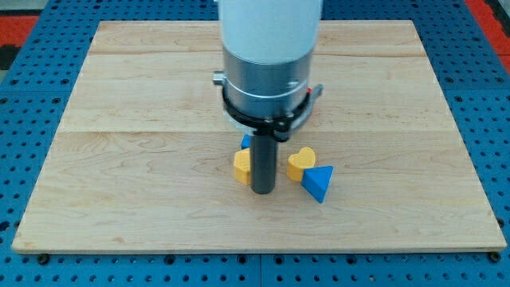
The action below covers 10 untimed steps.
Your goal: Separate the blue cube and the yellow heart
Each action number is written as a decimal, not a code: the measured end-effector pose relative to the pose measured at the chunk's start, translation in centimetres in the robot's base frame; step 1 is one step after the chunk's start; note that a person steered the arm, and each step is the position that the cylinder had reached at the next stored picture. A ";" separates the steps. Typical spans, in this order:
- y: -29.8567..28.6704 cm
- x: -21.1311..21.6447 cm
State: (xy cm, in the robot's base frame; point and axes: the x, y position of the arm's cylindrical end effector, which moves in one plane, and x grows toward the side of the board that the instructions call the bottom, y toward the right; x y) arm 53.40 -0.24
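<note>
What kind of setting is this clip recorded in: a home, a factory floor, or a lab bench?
Most likely a lab bench for robot pushing trials. A pale wooden board lies on a blue perforated base, and my tip rests among small toy blocks such as a yellow heart and a blue triangular block.

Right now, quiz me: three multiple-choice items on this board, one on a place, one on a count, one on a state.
1. My tip is:
A. between two yellow blocks
B. at the view's top edge
C. off the board

2. Yellow blocks visible:
A. none
B. two
C. five

3. The yellow heart and the blue triangular block are:
A. stacked
B. on opposite board edges
C. side by side, apparently touching

Answers: A, the yellow block lies on the view's left of my tip, the heart on its right; B, only those two show; C, their edges meet.
</note>
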 end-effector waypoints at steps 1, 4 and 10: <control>-2.1 -1.9; -3.1 -5.2; 6.1 -5.8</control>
